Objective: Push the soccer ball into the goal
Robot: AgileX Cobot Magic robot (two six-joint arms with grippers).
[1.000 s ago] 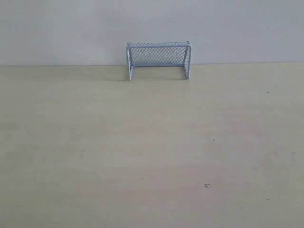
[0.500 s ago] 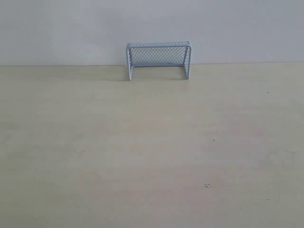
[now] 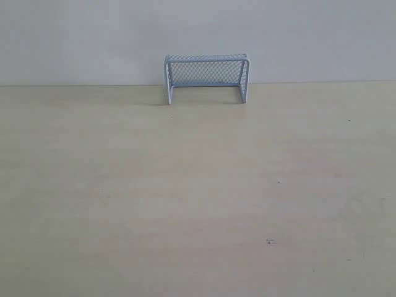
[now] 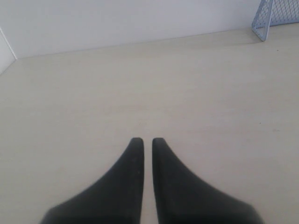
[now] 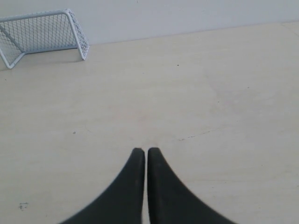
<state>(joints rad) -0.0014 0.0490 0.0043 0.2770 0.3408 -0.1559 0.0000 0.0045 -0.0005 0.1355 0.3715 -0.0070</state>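
The goal [image 3: 206, 78], pale grey-white with fine mesh, stands at the far edge of the table against the wall, its mouth facing the camera. The right wrist view holds most of the goal [image 5: 43, 33], and one goal post [image 4: 263, 21] shows in the left wrist view. The soccer ball is not in any view. My left gripper [image 4: 147, 141] is shut with nothing between its dark fingers, well above bare table. My right gripper [image 5: 146, 151] is likewise shut and empty. Neither gripper appears in the exterior view.
A pale wooden table [image 3: 185, 198] runs up to a plain light wall [image 3: 93, 37]. Small dark specks [image 3: 270, 241] mark the tabletop near the front right.
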